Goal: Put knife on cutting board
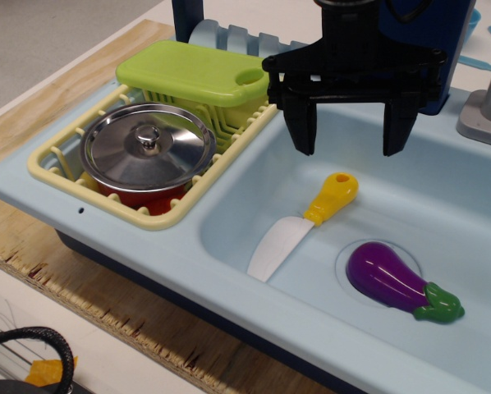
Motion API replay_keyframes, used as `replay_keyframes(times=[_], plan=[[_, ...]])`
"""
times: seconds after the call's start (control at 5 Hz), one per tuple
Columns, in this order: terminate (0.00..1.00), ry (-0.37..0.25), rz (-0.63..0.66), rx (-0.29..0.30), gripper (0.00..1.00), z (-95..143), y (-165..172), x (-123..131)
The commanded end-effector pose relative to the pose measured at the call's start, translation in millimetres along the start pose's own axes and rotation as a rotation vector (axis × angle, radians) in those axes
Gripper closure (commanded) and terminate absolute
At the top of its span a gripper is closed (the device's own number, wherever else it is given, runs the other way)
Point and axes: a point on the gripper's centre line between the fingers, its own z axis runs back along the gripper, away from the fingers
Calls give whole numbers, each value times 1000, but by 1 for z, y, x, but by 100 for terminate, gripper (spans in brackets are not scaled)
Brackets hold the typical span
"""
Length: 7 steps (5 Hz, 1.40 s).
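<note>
The knife (305,224) lies flat in the light-blue sink basin, its white blade toward the front left and its yellow-orange handle toward the back right. The lime-green cutting board (195,73) rests on top of the cream-yellow dish rack (155,215) at the back left. My black gripper (351,136) hangs open and empty above the basin, just behind and above the knife's handle, and to the right of the board.
A red pot with a steel lid (147,148) sits in the dish rack. A purple toy eggplant (397,281) lies over the drain to the right of the knife. The sink's rim (229,304) runs along the front. A grey faucet base (485,115) stands at the back right.
</note>
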Motion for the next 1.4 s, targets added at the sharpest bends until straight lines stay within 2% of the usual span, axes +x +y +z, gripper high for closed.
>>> replay_keyframes(times=[0.0,0.2,0.4,1.0,1.2], plan=[[0,0,0,0,0,0,0,0],[0,-3,70,50,0,-13,0,-1],[0,15,51,66,0,-28,5,0],[0,44,-61,43,0,-57,14,15],[0,68,-123,-10,0,-70,13,9]])
